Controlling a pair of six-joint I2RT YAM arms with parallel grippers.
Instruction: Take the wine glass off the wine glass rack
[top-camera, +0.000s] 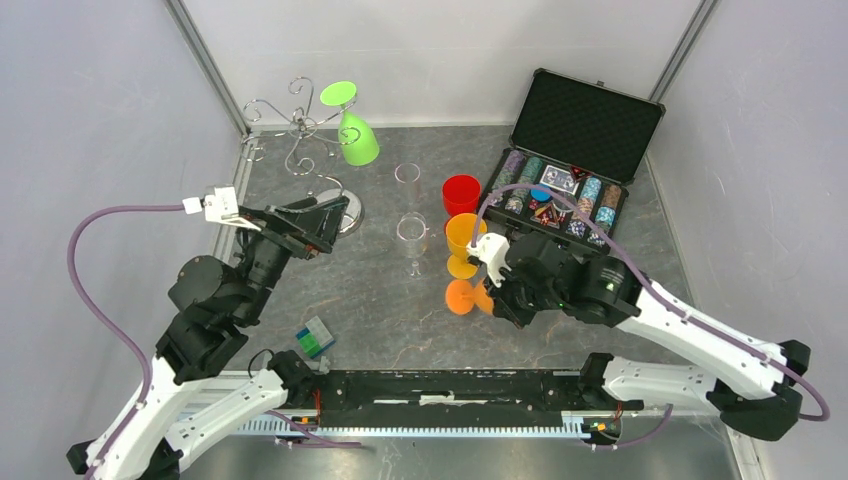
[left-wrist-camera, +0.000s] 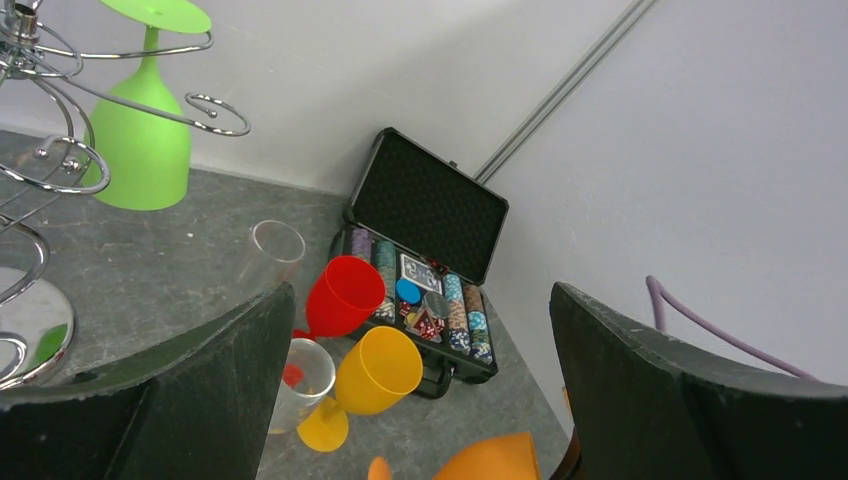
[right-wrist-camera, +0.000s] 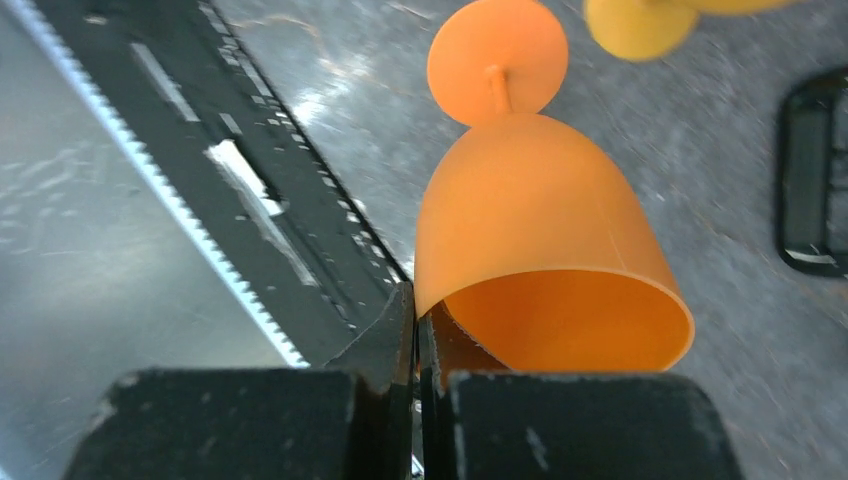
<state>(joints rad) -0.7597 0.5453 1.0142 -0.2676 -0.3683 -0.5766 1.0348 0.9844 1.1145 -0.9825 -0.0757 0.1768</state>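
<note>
The wine glass rack (top-camera: 298, 128), a silver wire tree with scroll arms, stands at the back left on its mirrored base (top-camera: 345, 208). A green wine glass (top-camera: 356, 138) hangs upside down from one arm, and it also shows in the left wrist view (left-wrist-camera: 140, 140). My left gripper (top-camera: 322, 216) is open and empty beside the rack's base, below the green glass. My right gripper (top-camera: 487, 272) is shut on the rim of an orange wine glass (right-wrist-camera: 535, 220). This glass lies tilted low over the table, its foot (top-camera: 460, 297) pointing left.
Two clear glasses (top-camera: 407, 175) (top-camera: 411, 238), a red glass (top-camera: 461, 192) and a yellow glass (top-camera: 462, 240) stand mid-table. An open black poker chip case (top-camera: 575, 150) sits at the back right. A small blue-green block (top-camera: 315, 338) lies near the front left.
</note>
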